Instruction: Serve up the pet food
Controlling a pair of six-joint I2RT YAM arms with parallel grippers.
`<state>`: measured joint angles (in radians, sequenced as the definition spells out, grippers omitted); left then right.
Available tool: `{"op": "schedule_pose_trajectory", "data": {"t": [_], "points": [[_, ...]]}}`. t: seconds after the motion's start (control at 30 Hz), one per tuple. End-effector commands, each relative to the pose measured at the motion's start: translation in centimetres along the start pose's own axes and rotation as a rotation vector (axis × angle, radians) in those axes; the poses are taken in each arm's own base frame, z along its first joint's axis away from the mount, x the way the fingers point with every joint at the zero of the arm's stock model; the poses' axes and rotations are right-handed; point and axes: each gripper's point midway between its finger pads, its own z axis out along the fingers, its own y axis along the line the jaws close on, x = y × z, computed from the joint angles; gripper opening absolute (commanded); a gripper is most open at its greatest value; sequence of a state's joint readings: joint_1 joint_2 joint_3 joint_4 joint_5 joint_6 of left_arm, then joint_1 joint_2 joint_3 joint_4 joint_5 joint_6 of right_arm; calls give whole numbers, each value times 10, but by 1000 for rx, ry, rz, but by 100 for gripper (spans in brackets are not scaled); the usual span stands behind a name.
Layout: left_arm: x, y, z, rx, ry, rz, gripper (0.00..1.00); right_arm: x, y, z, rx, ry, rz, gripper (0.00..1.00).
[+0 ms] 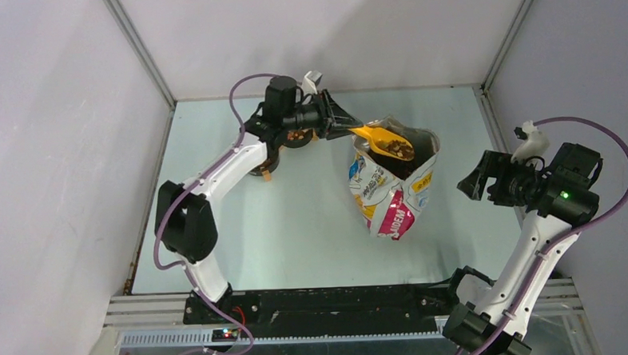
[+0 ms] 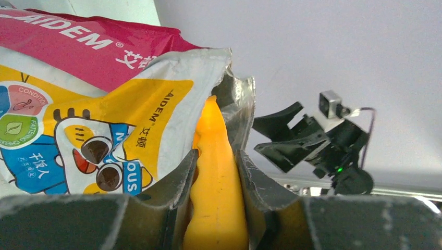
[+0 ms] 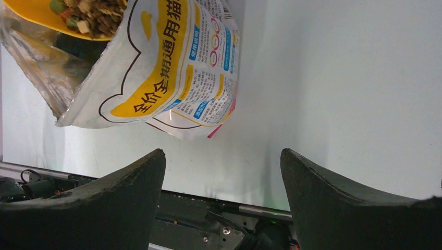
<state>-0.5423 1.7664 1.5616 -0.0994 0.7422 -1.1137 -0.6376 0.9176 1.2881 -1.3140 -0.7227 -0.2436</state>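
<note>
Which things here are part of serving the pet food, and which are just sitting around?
In the job:
- pet food, heaped in the scoop
- left gripper, shut on the scoop's handle
- printed bag, open, under the scoop

Lying about:
- right gripper, open and empty, apart from the bag
- brown object, half hidden under the left arm; cannot tell what it is

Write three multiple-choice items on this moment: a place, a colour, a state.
1. Where is the scoop's bowl? A over the bag's mouth; B under the bag; C in the right gripper.
2. Scoop colour? A blue; B green; C orange.
3. The right gripper is: A shut on the bag; B open, empty; C shut on the scoop.
Key: A, the bowl, full of kibble, hangs over the open bag; C, orange in every view; B, its jaws stand wide, clear of the bag.
</note>
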Motion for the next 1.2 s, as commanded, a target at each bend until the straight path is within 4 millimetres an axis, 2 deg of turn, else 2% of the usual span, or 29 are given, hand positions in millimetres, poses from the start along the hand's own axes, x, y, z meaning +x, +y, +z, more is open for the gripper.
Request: {"op": "schedule_pose_trajectory", "data": {"t": [0.0, 0.3, 0.43, 0.47, 0.5, 0.53, 0.57, 0.87, 0.97, 1.07, 1.17], "points": [[-15, -42, -25, 173, -37, -48, 0, -4, -9, 1, 29, -12, -13, 83], [-12, -27, -37, 347, -16, -152, 0, -4, -16, 4, 42, -1, 8, 83], [-15, -43, -49, 528, -35, -191, 0, -4, -18, 3, 55, 1, 5, 83], [-15, -35, -39, 539, -22, -207, 0, -3, -20, 4, 55, 5, 10, 83], [-16, -49, -41, 592, -11, -175, 0, -3, -21, 5, 56, 3, 10, 83], [-17, -42, -33, 592, -2, -188, 0, -3, -21, 7, 52, 6, 19, 83], [-18, -48, -35, 621, 2, -174, 0, -4, -21, 7, 51, 3, 26, 83], [-20, -47, -44, 625, -17, -176, 0, -5, -20, 5, 47, -9, 27, 83], [-27, -53, -58, 612, -49, -148, 0, -6, -17, 5, 32, -14, 27, 83], [-36, -48, -66, 557, -82, -129, 0, -6, -15, 5, 21, -18, 23, 83], [-50, -44, -86, 507, -131, -97, 0, -7, -11, 5, -1, -25, 24, 83]]}}
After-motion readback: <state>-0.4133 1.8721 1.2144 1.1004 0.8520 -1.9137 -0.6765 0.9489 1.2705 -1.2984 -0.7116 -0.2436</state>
